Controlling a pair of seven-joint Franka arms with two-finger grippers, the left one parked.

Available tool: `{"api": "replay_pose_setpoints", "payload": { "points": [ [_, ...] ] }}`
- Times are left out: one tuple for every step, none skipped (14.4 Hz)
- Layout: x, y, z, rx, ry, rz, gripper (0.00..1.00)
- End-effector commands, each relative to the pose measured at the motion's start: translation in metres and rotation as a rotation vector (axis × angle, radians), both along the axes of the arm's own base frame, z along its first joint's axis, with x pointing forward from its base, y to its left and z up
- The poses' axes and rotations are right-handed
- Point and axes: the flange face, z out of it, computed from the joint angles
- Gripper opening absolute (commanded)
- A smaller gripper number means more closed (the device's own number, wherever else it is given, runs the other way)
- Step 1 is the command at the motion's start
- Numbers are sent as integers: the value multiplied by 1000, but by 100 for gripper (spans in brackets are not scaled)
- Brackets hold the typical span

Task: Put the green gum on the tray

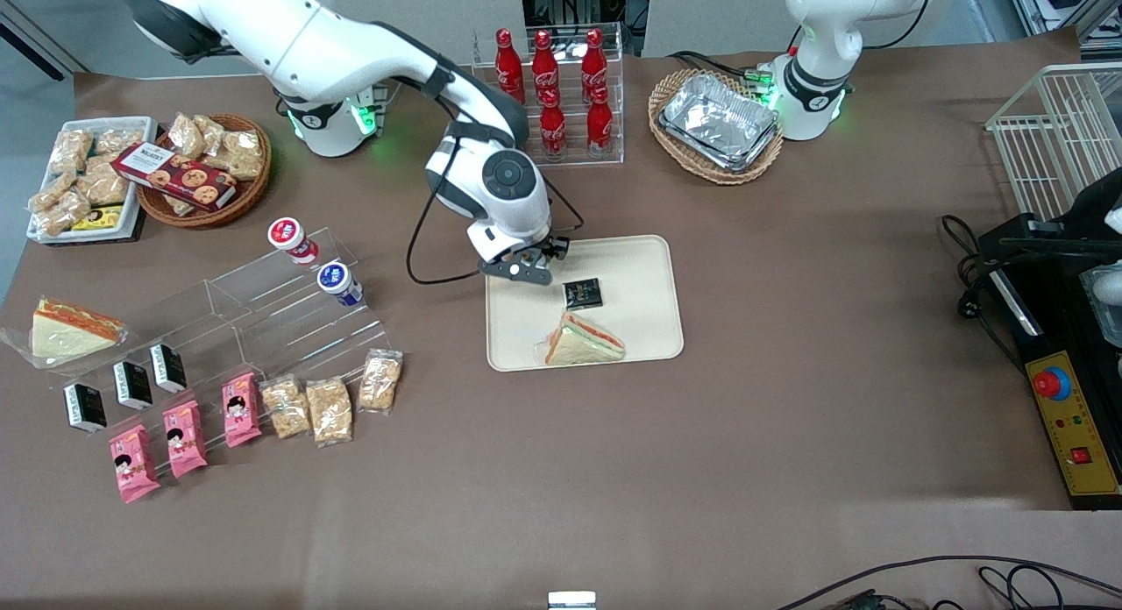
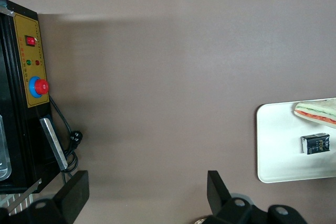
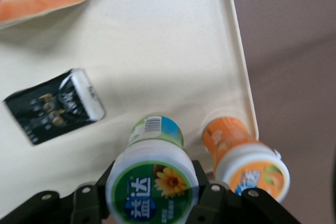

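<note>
My right gripper (image 1: pixel 536 261) hangs over the corner of the cream tray (image 1: pixel 649 268) farthest from the front camera, at the working arm's end. In the right wrist view the gripper (image 3: pixel 153 191) is shut on the green gum (image 3: pixel 152 182), a white bottle with a green-ringed lid, held upright with its base at or just above the tray (image 3: pixel 173 51). The arm hides the gum in the front view. An orange bottle (image 3: pixel 248 157) stands beside it on the tray rim corner.
A black packet (image 1: pixel 583 293) and a wrapped sandwich (image 1: pixel 583 341) lie on the tray. Red-lidded (image 1: pixel 289 237) and blue-lidded (image 1: pixel 337 283) bottles sit on the acrylic rack. Cola bottles (image 1: pixel 548 88), a basket of foil trays (image 1: pixel 719 124) and a wire basket (image 1: pixel 1052 128) stand farther off.
</note>
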Motion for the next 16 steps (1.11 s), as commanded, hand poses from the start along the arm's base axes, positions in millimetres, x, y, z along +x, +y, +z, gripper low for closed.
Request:
{"api": "replay_pose_setpoints", "payload": {
  "points": [
    [0,3,-25,-10,-29,-10,19],
    [3,1,-33,-10,-38,-2,19],
    [3,0,-38,-15,-41,6,20],
    [3,0,-38,-15,-40,6,32],
    [4,0,-38,-14,-40,5,69],
    [4,0,-39,-15,-39,4,100],
    [4,0,-39,-15,-39,4,100],
    [4,-1,-40,-17,-37,3,100],
    [5,-1,-39,-16,-40,3,100],
    [6,-2,-37,-18,-41,1,100],
    [7,-1,-31,-17,-48,0,100],
    [9,-1,-19,-14,-63,2,100],
    [10,0,-4,-20,-76,-1,100],
    [12,-1,17,-33,-97,1,100],
    [14,0,40,-51,-115,3,100],
    [15,0,66,-70,-128,-4,100]
  ]
}}
